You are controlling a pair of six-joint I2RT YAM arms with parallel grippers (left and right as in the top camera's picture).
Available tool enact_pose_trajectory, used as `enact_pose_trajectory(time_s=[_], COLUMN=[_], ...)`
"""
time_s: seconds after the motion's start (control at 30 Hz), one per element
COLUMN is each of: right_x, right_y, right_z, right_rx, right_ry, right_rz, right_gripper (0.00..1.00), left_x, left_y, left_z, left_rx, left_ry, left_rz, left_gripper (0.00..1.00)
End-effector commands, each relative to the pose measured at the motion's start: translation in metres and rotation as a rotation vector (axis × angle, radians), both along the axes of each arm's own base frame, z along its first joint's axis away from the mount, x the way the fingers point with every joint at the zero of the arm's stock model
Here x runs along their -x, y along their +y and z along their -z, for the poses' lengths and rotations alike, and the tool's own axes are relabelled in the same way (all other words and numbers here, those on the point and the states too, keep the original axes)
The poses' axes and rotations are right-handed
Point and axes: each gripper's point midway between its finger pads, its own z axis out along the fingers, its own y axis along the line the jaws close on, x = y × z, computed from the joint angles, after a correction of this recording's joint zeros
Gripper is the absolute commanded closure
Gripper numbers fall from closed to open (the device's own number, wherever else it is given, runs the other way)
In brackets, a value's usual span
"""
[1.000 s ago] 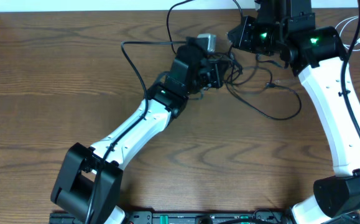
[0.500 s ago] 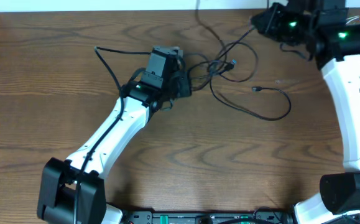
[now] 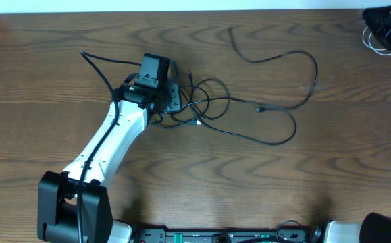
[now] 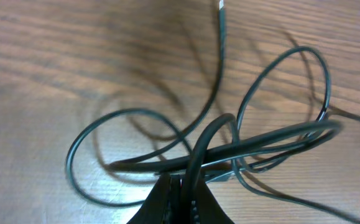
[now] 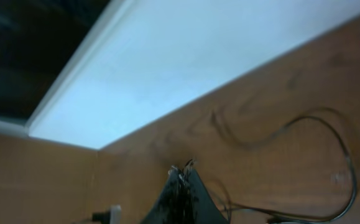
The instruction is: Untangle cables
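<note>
wood-grain surface shows in every view, with a white wall strip along the top edge of the overhead view. at the bottom of the left wrist view the left fingers are pressed together on a black strand of the cables. the strand rises out of the tips and bends into the knot of loops just beyond.

from overhead that knot sits left of centre, right against the left fingers. longer black runs trail out from it to the centre and upper right of the frame, one ending in a small plug.

the right fingers are together too, well apart from the knot at the upper right corner. whether they pinch anything thin i cannot tell.

these cords look light, limp and a bit slick, so they should drag and slide rather than hold a shape. a hold close to a plug, or on a free run outside the knot, seems the best place to draw a loop out.
</note>
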Motion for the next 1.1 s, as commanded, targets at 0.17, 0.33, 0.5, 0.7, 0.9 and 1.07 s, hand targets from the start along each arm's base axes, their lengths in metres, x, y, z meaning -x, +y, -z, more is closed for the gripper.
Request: enact_pose_trajectory(time_s=[0.17,0.33,0.5,0.7,0.9,1.07], right_x=[0.001,0.001,0.009,0.016,0.030,0.038], right_y=[0.069,0.127,0.183,0.226,0.266,0.293], right_z=[0.027,0.052,0.076,0.110,0.153,0.175], right_rx=[0.146,0.257,0.351,0.374,0.388,0.406], right_ry=[-0.019,-0.062,-0.122,-0.073,-0.024,-0.032], right_rz=[-0.308,-0.538,-0.758,-0.886,-1.055,-1.147], right_gripper=[0.84,0.24,0.11,0.11,0.16,0.16], left_x=[-0.004,0.004,0.025,0.033,0.029,0.028], left_y=[-0.041,-0.046,-0.040,-0.035,-0.032,-0.032], left_z=[-0.070,-0.153,-0.198,-0.219,-0.220,-0.201], left_rx=[0.185,0.269,0.328,0.361,0.351,0.341], left_ry=[-0.170,-0.386,-0.483,-0.532,-0.544,-0.476], left_rz=[0.207,0.237,0.204,0.180,0.166,0.152], left_gripper=[0.93,0.93,0.93,0.93,0.92,0.93])
